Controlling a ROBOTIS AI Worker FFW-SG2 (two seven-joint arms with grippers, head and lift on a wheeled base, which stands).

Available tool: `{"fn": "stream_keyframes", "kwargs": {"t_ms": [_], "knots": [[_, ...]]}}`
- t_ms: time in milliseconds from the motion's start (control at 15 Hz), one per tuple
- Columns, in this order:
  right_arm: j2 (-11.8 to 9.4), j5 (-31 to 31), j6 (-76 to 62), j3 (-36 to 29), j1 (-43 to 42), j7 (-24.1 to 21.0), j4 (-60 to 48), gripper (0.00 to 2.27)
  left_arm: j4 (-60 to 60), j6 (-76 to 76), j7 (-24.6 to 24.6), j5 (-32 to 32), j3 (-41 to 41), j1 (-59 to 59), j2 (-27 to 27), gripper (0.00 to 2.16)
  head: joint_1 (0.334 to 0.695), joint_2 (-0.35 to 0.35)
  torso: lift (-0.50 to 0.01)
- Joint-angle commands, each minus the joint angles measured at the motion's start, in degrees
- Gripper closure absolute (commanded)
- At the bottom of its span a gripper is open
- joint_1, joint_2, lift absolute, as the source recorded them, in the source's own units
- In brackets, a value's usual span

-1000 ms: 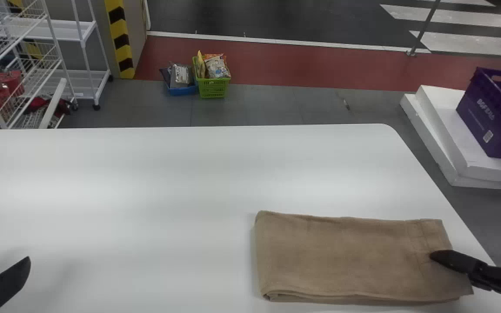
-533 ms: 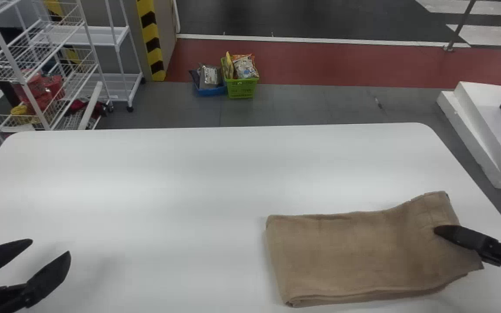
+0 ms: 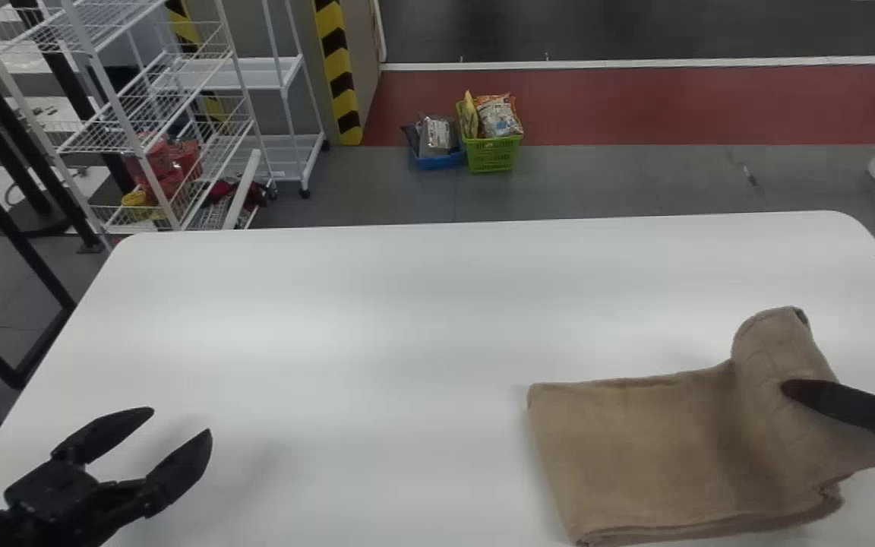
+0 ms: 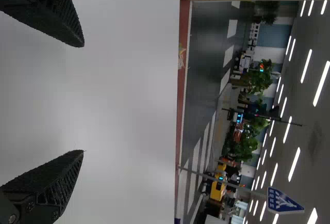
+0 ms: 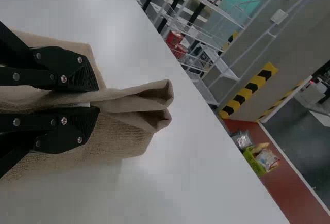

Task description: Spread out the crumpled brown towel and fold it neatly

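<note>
Brown folded cloth towel (image 3: pixel 650 448) lies on the near right of the white round-cornered table (image 3: pixel 407 304), one end raised. From the table's right side, the black two-fingered right gripper (image 3: pixel 793 389) points inward, pinching that end tightly. The left gripper (image 3: pixel 181 422), spread wide and empty, hovers over the table's near left.

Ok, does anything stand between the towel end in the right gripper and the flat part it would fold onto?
Nothing visible does. The right gripper pinches the raised end of the towel, right beside the flat part. The left gripper is over the table, well off to the left.
</note>
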Motion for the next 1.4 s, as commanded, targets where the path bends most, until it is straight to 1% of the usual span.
{"fn": "stream_keyframes", "kwargs": {"t_ms": [0,67,267,333,467,733,1000,1333], "knots": [[0.22,0.97,0.12,3.83,1.47,-0.02,-1.34,0.96,0.13,0.00,0.00,0.00,0.00,0.00,-0.15,0.07,0.695,0.122,-0.128],[0.22,1.24,0.12,5.15,1.73,-0.11,-1.43,0.96,0.13,0.00,0.00,0.00,0.00,0.00,-0.15,0.07,0.695,0.148,-0.128],[1.28,2.91,0.12,8.66,2.00,-0.20,-1.96,0.96,0.22,0.00,0.00,0.00,0.18,0.00,-0.15,0.07,0.695,0.180,-0.128],[1.36,3.52,0.12,9.90,2.00,-0.29,-1.96,0.96,0.31,0.00,0.00,0.09,0.26,0.00,-0.15,0.07,0.695,0.203,-0.128],[1.54,5.37,0.12,13.06,2.00,-0.46,-1.96,0.96,0.40,0.00,-0.09,0.18,0.26,0.00,-0.15,0.07,0.695,0.222,-0.128],[1.80,6.51,0.12,17.37,2.00,-3.01,-1.34,0.96,0.66,0.00,-0.26,0.44,0.62,0.00,-0.15,0.07,0.695,0.262,-0.128],[2.33,6.51,0.12,18.77,2.09,-3.28,-1.87,0.96,0.75,0.00,-0.35,0.62,0.79,0.00,-0.15,0.07,0.695,0.296,-0.128],[2.77,5.37,0.12,19.39,2.35,-3.19,-2.93,0.96,0.84,0.00,-0.35,0.62,0.97,0.00,-0.15,0.07,0.695,0.314,-0.128]]}}
